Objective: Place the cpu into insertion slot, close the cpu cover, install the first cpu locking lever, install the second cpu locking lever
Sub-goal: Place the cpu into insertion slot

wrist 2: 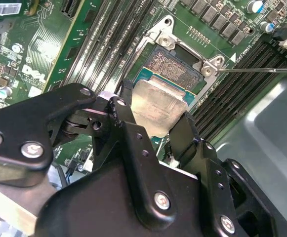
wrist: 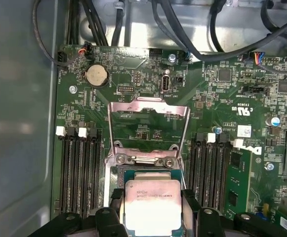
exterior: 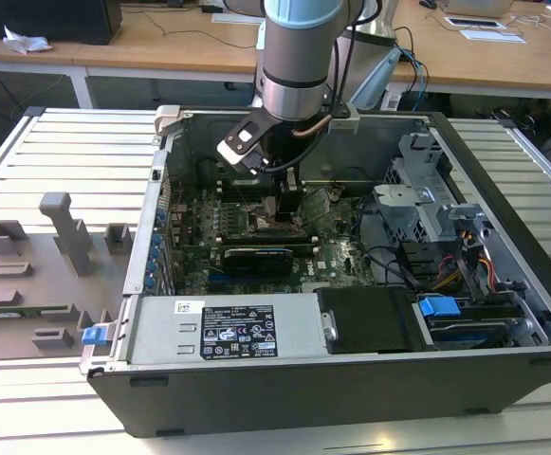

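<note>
cpu (wrist: 153, 200) is clamped by the gripper (wrist: 153, 210) over the insertion slot (wrist 2: 175, 66)
Light, stiff, probably fragile, so it's best gripped by opposite edges.

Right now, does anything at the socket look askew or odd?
The cpu, clamped in the gripper, covers only part of the insertion slot and looks tilted in the second wrist view, not seated. The cpu cover stands open.

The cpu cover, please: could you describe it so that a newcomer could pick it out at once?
In the first wrist view, find the green motherboard. Between the ends of its two banks of memory slots, the cpu cover stands swung open beside the cpu: the one bare metal frame with a large square window.
</note>
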`<state>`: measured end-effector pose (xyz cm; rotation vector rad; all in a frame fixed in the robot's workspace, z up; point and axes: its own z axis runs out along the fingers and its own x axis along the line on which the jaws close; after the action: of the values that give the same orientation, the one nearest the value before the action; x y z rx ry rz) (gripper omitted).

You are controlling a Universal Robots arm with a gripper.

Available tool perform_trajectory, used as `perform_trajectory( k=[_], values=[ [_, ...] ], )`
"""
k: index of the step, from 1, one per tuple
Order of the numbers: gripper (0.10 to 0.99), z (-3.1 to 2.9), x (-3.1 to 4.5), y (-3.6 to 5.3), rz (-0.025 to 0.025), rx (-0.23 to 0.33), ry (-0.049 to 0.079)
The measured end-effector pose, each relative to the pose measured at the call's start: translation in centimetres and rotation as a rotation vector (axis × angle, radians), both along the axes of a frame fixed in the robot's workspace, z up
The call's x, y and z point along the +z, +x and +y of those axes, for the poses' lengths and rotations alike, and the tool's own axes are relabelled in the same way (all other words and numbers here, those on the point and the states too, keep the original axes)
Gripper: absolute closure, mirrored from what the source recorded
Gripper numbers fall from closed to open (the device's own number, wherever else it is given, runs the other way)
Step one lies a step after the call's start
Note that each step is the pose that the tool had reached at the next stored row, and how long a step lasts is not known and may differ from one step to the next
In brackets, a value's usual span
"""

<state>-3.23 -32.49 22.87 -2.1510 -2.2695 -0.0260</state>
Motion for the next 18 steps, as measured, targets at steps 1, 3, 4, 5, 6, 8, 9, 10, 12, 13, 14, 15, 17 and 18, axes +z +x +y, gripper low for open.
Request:
perform_trajectory(
  k=[1, 3, 4, 5, 6, 8, 9, 10, 12, 13, 14, 15, 17, 18],
  values=[
    [0.545, 0.09, -0.12, -0.01, 0.0, -0.001, 0.0],
    [0.545, 0.23, -0.3, -0.05, -0.0001, -0.008, 0.0],
    [0.545, 0.27, -0.37, -0.07, 0.0, -0.012, 0.0],
    [0.545, 0.3, -0.45, -0.1, -0.0001, -0.017, 0.0],
    [0.545, 0.34, -0.56, -0.16, 0.0, -0.024, 0.0],
    [0.545, 0.4, -0.8, -0.39, 0.0, -0.037, 0.0],
    [0.545, 0.4, -0.91, -0.49, 0.0, -0.039, 0.0],
    [0.545, 0.41, -1.09, -0.58, 0.0, -0.04, 0.0],
    [0.545, 0.41, -1.36, -0.63, -0.0001, -0.041, 0.0],
    [0.545, 0.41, -1.58, -0.64, 0.0, -0.042, 0.0],
    [0.545, 0.42, -1.74, -0.66, 0.0, -0.044, 0.0],
    [0.545, 0.43, -1.83, -0.67, 0.0, -0.046, 0.0],
    [0.545, 0.44, -2.04, -0.71, 0.0, -0.049, 0.0],
    [0.545, 0.44, -2.1, -0.73, 0.0, -0.05, 0.0]
  ],
)
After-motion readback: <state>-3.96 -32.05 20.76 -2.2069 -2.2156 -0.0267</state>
